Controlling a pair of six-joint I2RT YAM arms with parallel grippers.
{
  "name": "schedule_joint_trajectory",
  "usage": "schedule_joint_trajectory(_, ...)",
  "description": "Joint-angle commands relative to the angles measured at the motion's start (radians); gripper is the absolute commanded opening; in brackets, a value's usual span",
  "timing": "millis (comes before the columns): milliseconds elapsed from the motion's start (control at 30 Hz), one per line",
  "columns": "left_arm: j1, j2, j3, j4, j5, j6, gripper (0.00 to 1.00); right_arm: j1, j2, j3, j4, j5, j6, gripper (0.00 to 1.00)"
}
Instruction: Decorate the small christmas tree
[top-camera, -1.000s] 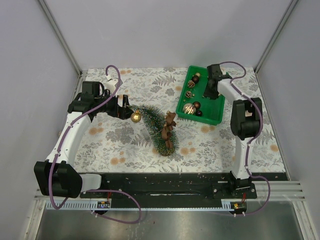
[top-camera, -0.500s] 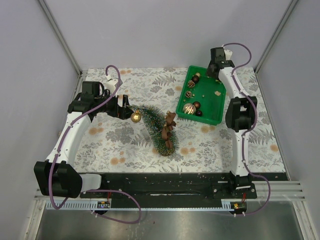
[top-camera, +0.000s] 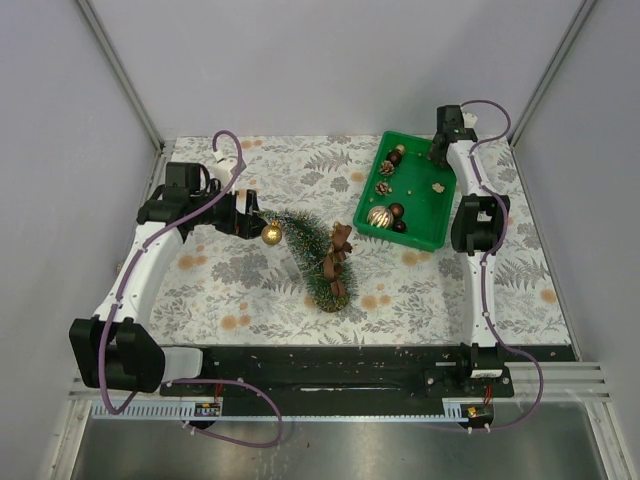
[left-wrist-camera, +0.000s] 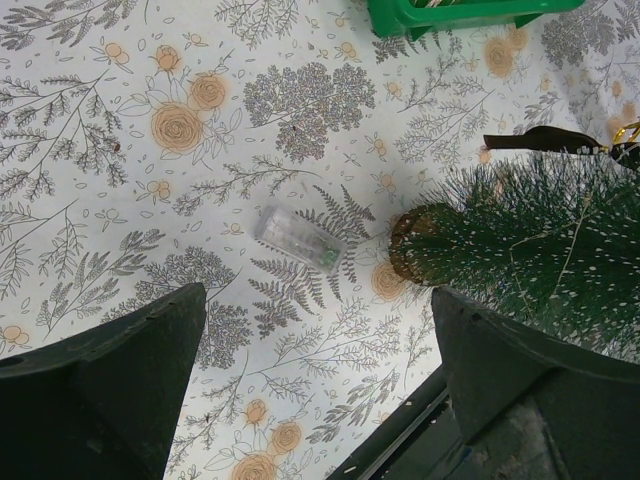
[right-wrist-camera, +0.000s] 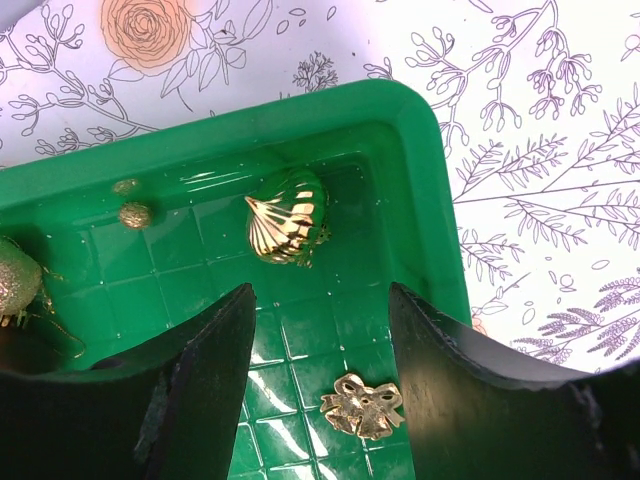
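Note:
The small christmas tree (top-camera: 312, 252) leans with its tip toward the back left and its wooden base (left-wrist-camera: 410, 245) toward the front. A gold ball (top-camera: 271, 234) hangs near its tip and a brown ribbon bow (top-camera: 340, 252) sits on its side. My left gripper (top-camera: 254, 217) stands wide open just left of the tip, holding nothing; in its wrist view the left gripper (left-wrist-camera: 315, 400) shows a small clear plastic piece on the tablecloth between its fingers. My right gripper (top-camera: 439, 152) hovers open over the far right corner of the green bin (top-camera: 412, 232). A small gold bow (right-wrist-camera: 362, 405) lies on the bin floor between the right gripper (right-wrist-camera: 320, 385) fingers, untouched.
The bin also holds a gold ribbed ornament (right-wrist-camera: 288, 215), a tiny gold bead (right-wrist-camera: 134, 214), a glittery ball (right-wrist-camera: 14, 280), pine cones and dark balls (top-camera: 395, 212). A small clear plastic piece (left-wrist-camera: 297, 238) lies on the floral cloth beside the tree base. Grey walls enclose the table.
The right gripper has opened wider and moved from the bin's middle to its far right corner, uncovering the gold bow on the bin floor. Left arm and tree are unchanged.

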Motion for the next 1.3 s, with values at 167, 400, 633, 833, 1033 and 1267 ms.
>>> schedule_joint_trajectory(167,0.006,0.035,-0.001,0.028,0.009,0.024,0.99,-0.011,0.026,0.013,0.099,-0.025,-0.030,0.64)
schedule_joint_trajectory(400,0.009,0.046,-0.002,0.026,0.002,0.026,0.99,-0.023,0.044,0.028,0.123,-0.031,-0.019,0.58)
schedule_joint_trajectory(633,0.012,0.050,-0.004,0.028,-0.004,0.029,0.99,-0.023,0.060,0.037,0.148,-0.047,-0.016,0.52)
schedule_joint_trajectory(833,0.017,0.056,-0.012,0.028,-0.002,0.029,0.99,-0.053,0.063,0.040,0.163,-0.036,-0.028,0.49)
schedule_joint_trajectory(1033,0.021,0.060,-0.012,0.028,-0.007,0.032,0.99,-0.057,0.060,0.031,0.197,-0.027,-0.027,0.49)
schedule_joint_trajectory(1267,0.026,0.070,-0.013,0.021,-0.002,0.037,0.99,-0.057,0.057,0.014,0.188,-0.060,-0.018,0.29)
